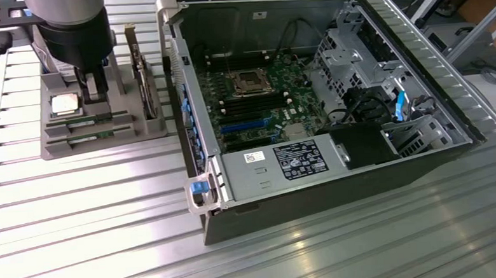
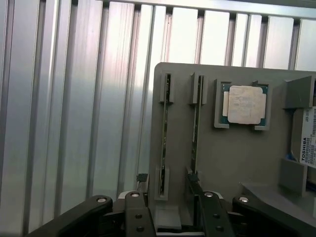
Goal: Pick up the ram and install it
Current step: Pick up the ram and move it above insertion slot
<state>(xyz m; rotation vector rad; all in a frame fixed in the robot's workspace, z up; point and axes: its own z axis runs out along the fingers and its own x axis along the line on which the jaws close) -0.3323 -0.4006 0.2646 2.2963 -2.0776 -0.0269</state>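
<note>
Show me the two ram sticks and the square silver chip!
Processor [image 2: 243,104]: wrist view, centre of its silver lid.
Ram stick nearer the processor [image 2: 195,131]: wrist view, middle of its upturned edge.
Outer ram stick [image 2: 164,131]: wrist view, middle of its edge.

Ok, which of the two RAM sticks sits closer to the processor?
The inner RAM stick, in the slot right beside the processor; the outer RAM stick lies one slot further, by the edge of the holder.
</note>
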